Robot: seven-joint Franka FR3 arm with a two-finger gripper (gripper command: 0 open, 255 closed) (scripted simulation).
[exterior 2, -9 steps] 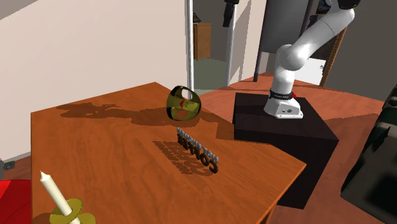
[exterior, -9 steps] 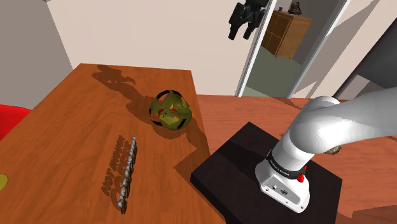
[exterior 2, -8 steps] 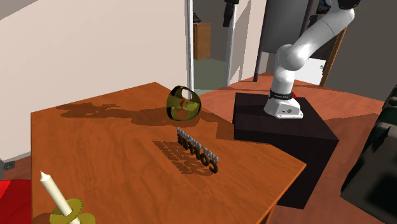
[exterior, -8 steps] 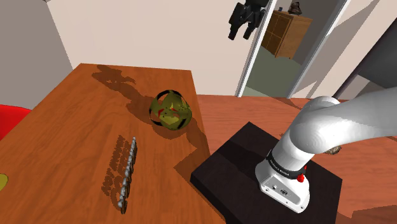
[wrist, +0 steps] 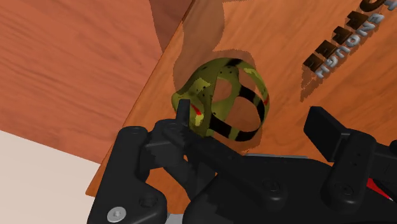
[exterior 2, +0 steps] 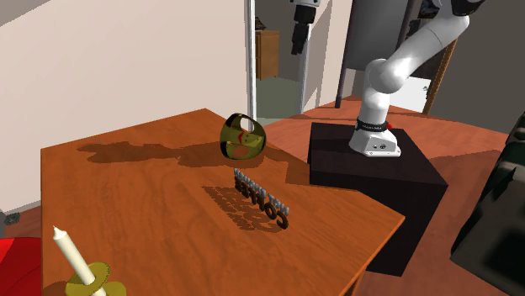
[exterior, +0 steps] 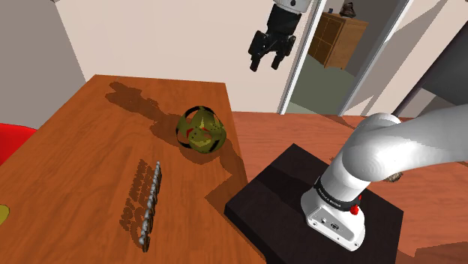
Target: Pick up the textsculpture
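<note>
High over the far end of the surface [exterior: 82, 150], the hand [exterior: 265, 64] hangs, fingers [wrist: 323, 129] apart. The textsculpture [exterior: 150, 199] lies below, nearer and to the shoulder view's left, its length running near to far.

Wooden table [exterior: 82, 142] with a reddish-brown top. The text sculpture [exterior: 150, 201], an upright row of dark letters, stands on it. In the shoulder view, a hollow olive-green openwork ball [exterior: 200, 130] rests at 1 o'clock from the letters. In the second exterior view, a pale candle [exterior 2: 69, 252] in a green holder [exterior 2: 94, 282] stands at 8 o'clock from them.
</note>
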